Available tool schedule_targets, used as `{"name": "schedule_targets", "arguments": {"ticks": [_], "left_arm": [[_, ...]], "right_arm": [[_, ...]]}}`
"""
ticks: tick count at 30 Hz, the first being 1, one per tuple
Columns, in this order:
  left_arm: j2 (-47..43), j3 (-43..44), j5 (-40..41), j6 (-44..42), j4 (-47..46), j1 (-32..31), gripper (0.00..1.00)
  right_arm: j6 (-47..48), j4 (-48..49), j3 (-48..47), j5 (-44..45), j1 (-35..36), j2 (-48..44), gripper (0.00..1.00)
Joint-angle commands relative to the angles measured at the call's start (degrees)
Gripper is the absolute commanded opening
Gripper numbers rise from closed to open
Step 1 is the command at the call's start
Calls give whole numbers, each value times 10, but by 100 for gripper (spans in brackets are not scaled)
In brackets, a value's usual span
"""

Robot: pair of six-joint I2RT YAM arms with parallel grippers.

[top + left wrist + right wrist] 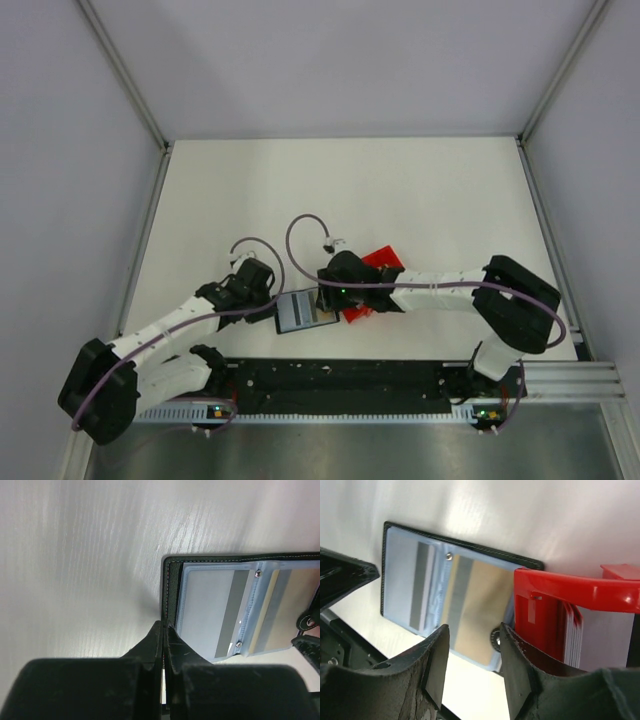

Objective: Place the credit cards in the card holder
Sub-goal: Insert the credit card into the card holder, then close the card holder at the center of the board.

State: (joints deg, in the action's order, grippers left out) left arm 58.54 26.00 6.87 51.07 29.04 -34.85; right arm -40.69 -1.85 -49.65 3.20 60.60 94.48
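Note:
The card holder [297,312] lies open on the white table, its pale blue sleeves facing up. A pale card with a grey stripe [210,605] sits in its left sleeve and a tan card [477,605] in the right one. My left gripper [164,626] is shut, its tips at the holder's black left edge [169,587]; a pinch on that edge cannot be told. My right gripper [473,630] hangs open and empty over the holder's right side, close to its snap button [496,639]. More credit cards [572,632] stand stacked on edge in the red tray [545,615].
The red tray [378,262] sits right next to the holder's right side, partly under the right arm. A black rail [340,380] runs along the near table edge between the arm bases. Grey walls and metal posts enclose the white table.

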Motion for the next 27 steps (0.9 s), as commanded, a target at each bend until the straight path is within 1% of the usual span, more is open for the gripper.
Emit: {"name": "schedule_targets", "arguments": {"ticks": [1,3,6,8,11,13,14,19,23,25,27], "left_arm": [[-17,27,17,-8,15,0,2],[-21,28,22,-9,20,0,6],[-27,30,24,-10,23,0,29],[-30,30,25,-11,24,0,39],[-28,28,22,-6,25,0,52],[-27,23,12,-6,16,0,55],[-26,20,3,-4,9,0,56],[-23,7,-25,15,-8,0,58],[-23,-5,-39,20,-25,0,58],[-21,-5,-43,18,-27,0,58],[-19,-3,-46,17,-26,0,57]], "right_arm": [[9,-25,42,41,-36,-47,45],[14,-32,67,54,-56,-69,45],[31,-34,107,47,-99,-106,45],[46,-40,120,39,-124,-128,45],[76,-49,111,9,-128,-147,45],[77,-38,102,-45,-127,-145,45],[69,-35,98,-57,-126,-141,45],[58,-34,83,-45,-119,-123,46],[68,-40,68,-35,-108,-105,45],[75,-56,54,-4,-96,-98,43],[79,-69,42,16,-86,-92,39]]}}
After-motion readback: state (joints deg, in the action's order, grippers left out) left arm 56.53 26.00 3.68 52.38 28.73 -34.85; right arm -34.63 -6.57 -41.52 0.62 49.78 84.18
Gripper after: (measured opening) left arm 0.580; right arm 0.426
